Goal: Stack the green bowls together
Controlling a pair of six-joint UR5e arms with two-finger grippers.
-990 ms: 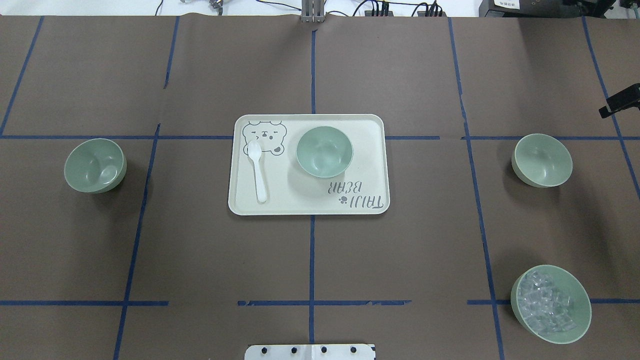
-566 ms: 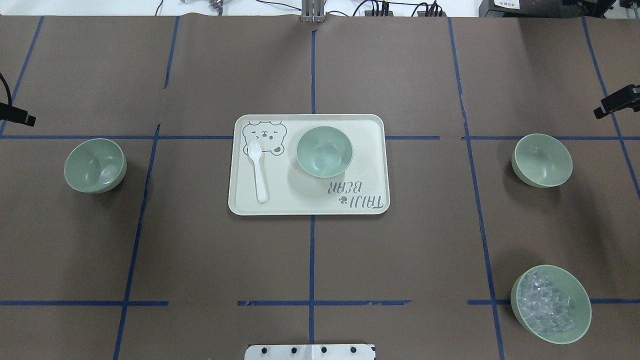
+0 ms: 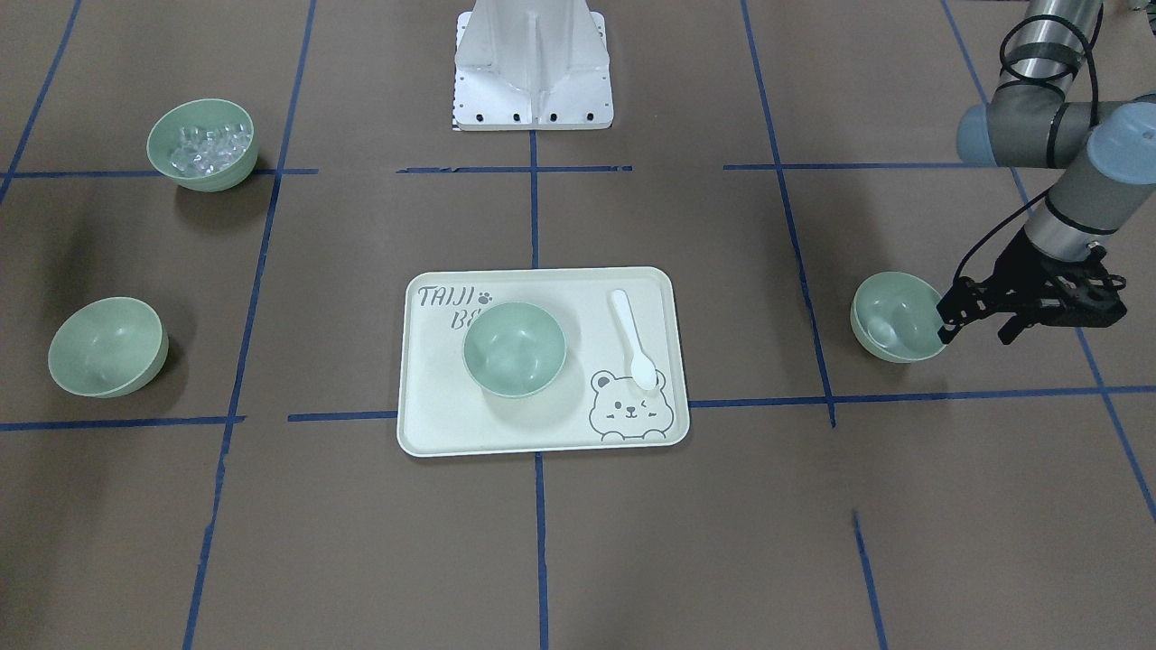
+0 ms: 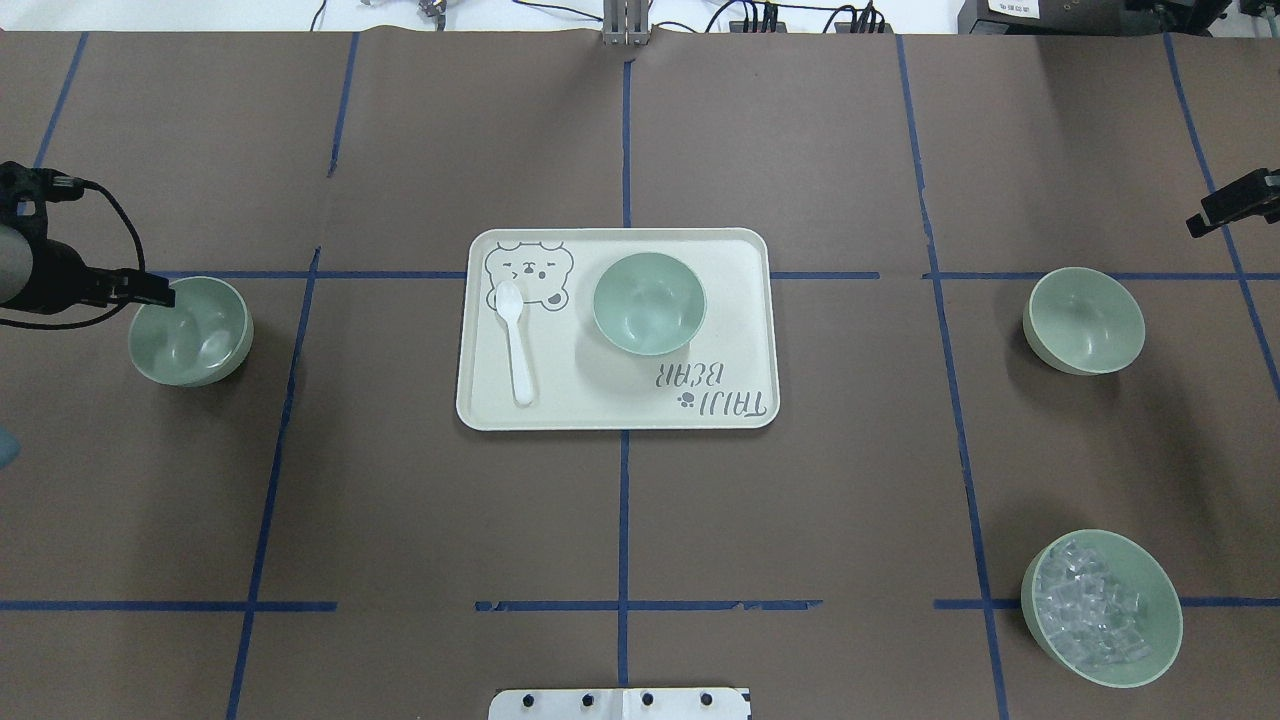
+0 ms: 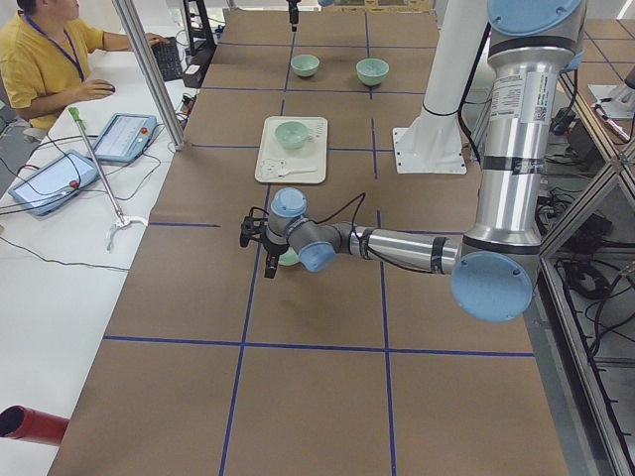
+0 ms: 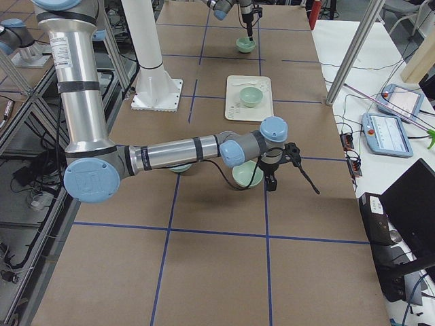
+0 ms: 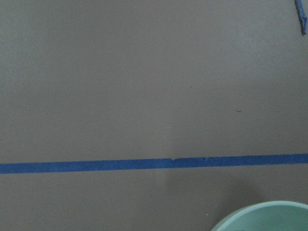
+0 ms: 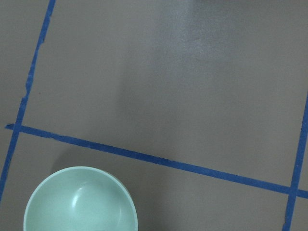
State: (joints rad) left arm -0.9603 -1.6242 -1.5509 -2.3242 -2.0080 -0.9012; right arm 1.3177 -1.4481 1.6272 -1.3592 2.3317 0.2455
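- Nothing is stacked yet. All 3 empty bowls sit apart, so by my reading 2 pick-ups and 2 placements remain.
- The left gripper (image 3: 974, 327) has its jaws spread wide and holds nothing. It is at the outer rim of the first green bowl (image 4: 195, 335), with 1 fingertip over that rim. Whether it touches the rim cannot be told.
- The second green bowl (image 4: 649, 302) stands on a cream tray (image 4: 740, 250) beside a white spoon (image 4: 518, 345). It is well beyond the left gripper, past the first bowl.
- The third green bowl (image 4: 1085, 322) lies near the right gripper (image 4: 1225, 208) but apart from it. Only a dark sliver of that gripper shows, but its jaws stand wide open.
- A fourth bowl of ice-like cubes (image 4: 1100, 608) sits on the right gripper's side, nearer the robot.
- Compared with 0.6 s ago, the left gripper has come in from the table edge to the first bowl. The right gripper has barely shifted, and no bowl has moved.
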